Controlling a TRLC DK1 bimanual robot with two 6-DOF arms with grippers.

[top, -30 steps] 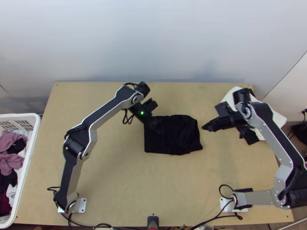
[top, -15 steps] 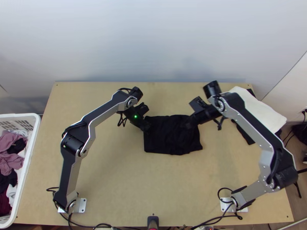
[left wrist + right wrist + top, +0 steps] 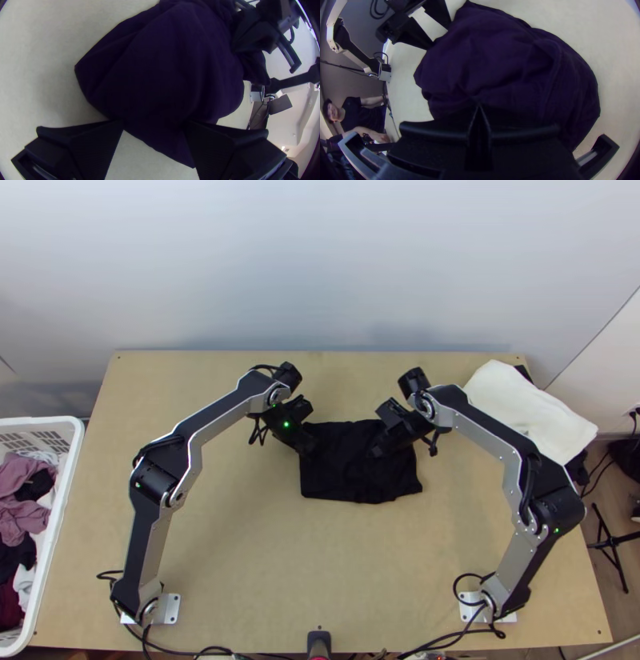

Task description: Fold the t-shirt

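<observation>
Black t-shirt (image 3: pixel 344 484), compact folded bundle mid-worktop (image 3: pixel 240 564), nearer far edge, where both grippers reach. Left gripper (image 3: pixel 154 125) wide open at its far-left corner, likely to straddle layers; right gripper (image 3: pixel 479 105) closed over cloth, perhaps pressing; pinch uncertain.

Toward the front, the desk (image 3: pixel 320 564) lay open. Farther back, the left hand (image 3: pixel 309 450) and right hand (image 3: pixel 377 450) (near neighbours) narrowed the way.

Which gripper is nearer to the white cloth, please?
Right. The right gripper is over the right half of the dark t-shirt, to the left of the white cloth; the left gripper is farther away, at the t-shirt's left end.
</observation>
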